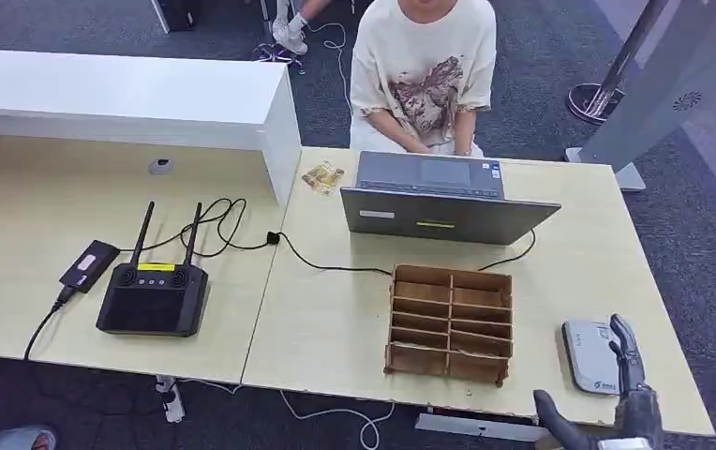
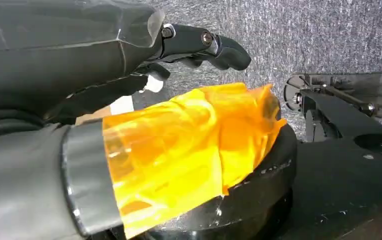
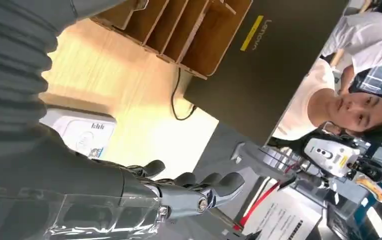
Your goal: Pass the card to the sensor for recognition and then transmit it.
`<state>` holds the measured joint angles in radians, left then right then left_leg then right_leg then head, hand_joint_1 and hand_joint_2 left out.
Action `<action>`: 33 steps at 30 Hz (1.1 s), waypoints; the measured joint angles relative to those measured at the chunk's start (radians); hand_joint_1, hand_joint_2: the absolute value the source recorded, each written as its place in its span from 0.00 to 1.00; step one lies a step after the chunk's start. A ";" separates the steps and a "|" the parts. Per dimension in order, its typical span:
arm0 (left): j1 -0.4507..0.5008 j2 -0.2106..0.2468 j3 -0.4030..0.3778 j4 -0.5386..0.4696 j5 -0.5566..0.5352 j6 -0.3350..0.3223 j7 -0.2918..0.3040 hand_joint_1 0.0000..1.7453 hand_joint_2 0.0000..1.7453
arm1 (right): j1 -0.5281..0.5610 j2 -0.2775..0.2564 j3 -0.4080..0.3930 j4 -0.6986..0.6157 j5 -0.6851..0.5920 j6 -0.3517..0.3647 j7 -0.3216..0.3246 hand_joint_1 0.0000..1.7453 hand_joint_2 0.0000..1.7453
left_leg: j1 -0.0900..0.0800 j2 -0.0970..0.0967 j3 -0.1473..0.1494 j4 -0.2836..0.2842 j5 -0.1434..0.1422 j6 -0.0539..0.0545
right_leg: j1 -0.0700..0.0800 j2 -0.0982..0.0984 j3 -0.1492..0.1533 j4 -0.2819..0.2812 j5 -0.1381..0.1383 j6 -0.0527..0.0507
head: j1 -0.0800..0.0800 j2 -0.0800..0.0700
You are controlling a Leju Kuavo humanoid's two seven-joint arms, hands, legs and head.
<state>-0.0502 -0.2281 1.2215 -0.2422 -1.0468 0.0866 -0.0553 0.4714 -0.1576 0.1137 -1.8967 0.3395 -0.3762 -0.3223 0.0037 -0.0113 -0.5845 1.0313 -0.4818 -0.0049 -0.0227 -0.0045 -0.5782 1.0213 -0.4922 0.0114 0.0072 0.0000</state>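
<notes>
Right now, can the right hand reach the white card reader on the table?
Probably yes: the right hand hovers open just beside the white card reader, with nothing between them.

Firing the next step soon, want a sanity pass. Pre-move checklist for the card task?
1. Card in right hand: not ok, fingers apart, nothing held.
2. Card located: cannot tell, none visible in the wooden slotted box.
3. Sensor within reach: ok, beside the right hand.
4. Left hand free: ok, holds nothing.
5. Person away from the sensor: ok, seated behind the laptop.
</notes>
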 joint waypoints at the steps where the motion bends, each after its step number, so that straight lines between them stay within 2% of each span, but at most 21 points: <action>1: 0.000 0.000 0.000 0.000 0.000 0.000 0.000 0.00 0.00 | -0.001 -0.003 0.005 0.002 0.014 -0.010 0.008 0.00 1.00 | 0.000 0.000 0.000 0.000 0.000 0.000 | 0.000 0.000 0.000 0.000 0.000 0.000 | 0.000 0.000; 7: -0.001 0.000 0.000 0.000 -0.006 -0.001 0.002 0.00 0.00 | -0.009 -0.028 0.034 0.015 0.177 -0.114 0.080 0.00 1.00 | 0.000 0.000 0.000 0.000 0.000 0.000 | 0.000 0.000 0.000 0.000 0.000 0.000 | 0.000 0.000; 11: -0.004 -0.018 0.013 -0.005 0.003 0.066 0.000 0.00 0.00 | -0.014 -0.048 0.055 0.026 0.251 -0.152 0.125 0.00 1.00 | 0.000 0.000 0.000 0.000 0.000 0.000 | 0.000 0.000 0.000 0.000 0.000 0.000 | 0.000 0.000; 14: -0.006 -0.025 0.019 -0.005 0.003 0.081 -0.001 0.00 0.00 | -0.019 -0.061 0.072 0.034 0.308 -0.173 0.160 0.00 1.00 | 0.000 0.000 0.000 0.000 0.000 0.000 | 0.000 0.000 0.000 0.000 0.000 0.000 | 0.000 0.000; 17: -0.007 -0.026 0.022 -0.005 -0.003 0.081 -0.001 0.00 0.00 | -0.029 -0.074 0.097 0.042 0.400 -0.197 0.222 0.00 1.00 | 0.000 0.000 0.000 0.000 0.000 0.000 | 0.000 0.000 0.000 0.000 0.000 0.000 | 0.000 0.000; 19: -0.007 -0.026 0.023 -0.005 -0.006 0.080 -0.001 0.00 0.00 | -0.038 -0.084 0.116 0.049 0.450 -0.208 0.250 0.00 1.00 | 0.000 0.000 0.000 0.000 0.000 0.000 | 0.000 0.000 0.000 0.000 0.000 0.000 | 0.000 0.000; 26: -0.007 -0.027 0.024 -0.005 -0.011 0.078 0.000 0.00 0.00 | -0.052 -0.100 0.146 0.065 0.491 -0.212 0.279 0.00 1.00 | 0.000 0.000 0.000 0.000 0.000 0.000 | 0.000 0.000 0.000 0.000 0.000 0.000 | 0.000 0.000; 33: -0.008 -0.029 0.024 -0.005 -0.021 0.071 0.002 0.00 0.00 | -0.086 -0.116 0.203 0.087 0.672 -0.219 0.405 0.00 1.00 | 0.000 0.000 0.000 0.000 0.000 0.000 | 0.000 0.000 0.000 0.000 0.000 0.000 | 0.000 0.000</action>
<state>-0.0584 -0.2575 1.2455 -0.2476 -1.0681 0.1579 -0.0534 0.3859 -0.2739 0.3166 -1.8101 1.0114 -0.5955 0.0825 0.0036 -0.0110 -0.5843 1.0314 -0.4817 -0.0049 -0.0228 -0.0042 -0.5780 1.0213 -0.4921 0.0114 0.0072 0.0000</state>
